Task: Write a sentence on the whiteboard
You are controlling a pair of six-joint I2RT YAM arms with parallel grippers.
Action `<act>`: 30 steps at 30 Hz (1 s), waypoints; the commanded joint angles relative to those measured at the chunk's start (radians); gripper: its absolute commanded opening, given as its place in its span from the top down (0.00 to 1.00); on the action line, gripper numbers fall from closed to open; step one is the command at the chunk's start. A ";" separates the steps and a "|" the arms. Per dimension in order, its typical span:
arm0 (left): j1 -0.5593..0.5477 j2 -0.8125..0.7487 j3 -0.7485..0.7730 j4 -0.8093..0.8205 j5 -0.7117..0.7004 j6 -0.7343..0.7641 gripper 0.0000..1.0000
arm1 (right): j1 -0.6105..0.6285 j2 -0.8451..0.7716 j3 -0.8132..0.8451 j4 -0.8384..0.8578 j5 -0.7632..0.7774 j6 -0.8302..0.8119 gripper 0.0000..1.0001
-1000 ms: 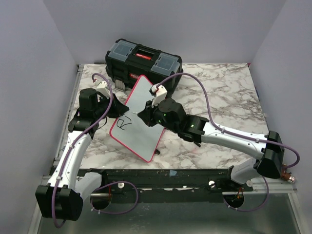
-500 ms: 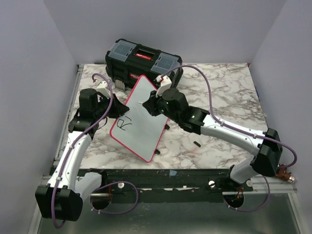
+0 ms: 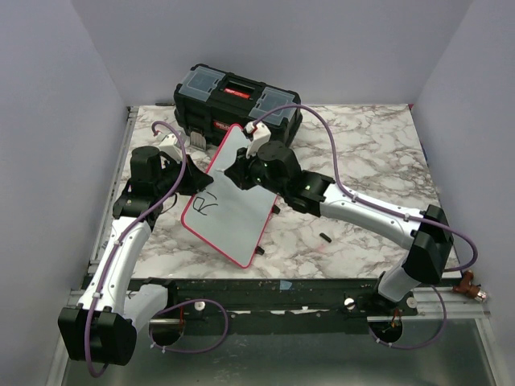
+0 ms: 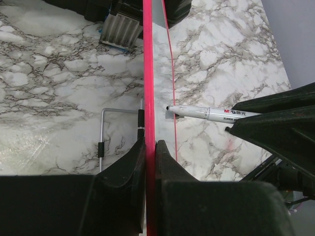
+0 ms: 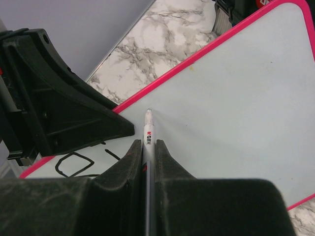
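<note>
Could twist loose here

Left claw (image 4: 149, 143) pinches the tilted, pink-rimmed white whiteboard (image 3: 237, 211) over the marble bench (image 3: 362, 153); right claw (image 5: 148, 143) grips a white marker (image 5: 148, 129) on it. Hard pressing could pivot it.

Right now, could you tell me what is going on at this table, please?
The left gripper is shut on the pink rim of the whiteboard, holding it at a tilt over the marble table. The right gripper is shut on a marker, its tip at the board's white face. A few black strokes show, near the edge that the left gripper holds.
</note>
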 commanded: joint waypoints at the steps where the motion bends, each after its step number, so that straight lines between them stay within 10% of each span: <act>1: -0.010 -0.010 -0.007 -0.015 -0.025 0.101 1.00 | -0.007 0.030 0.032 0.024 -0.038 -0.011 0.99; 30: -0.009 -0.020 -0.010 -0.012 -0.023 0.102 1.00 | -0.010 0.015 -0.026 -0.007 -0.149 0.033 0.99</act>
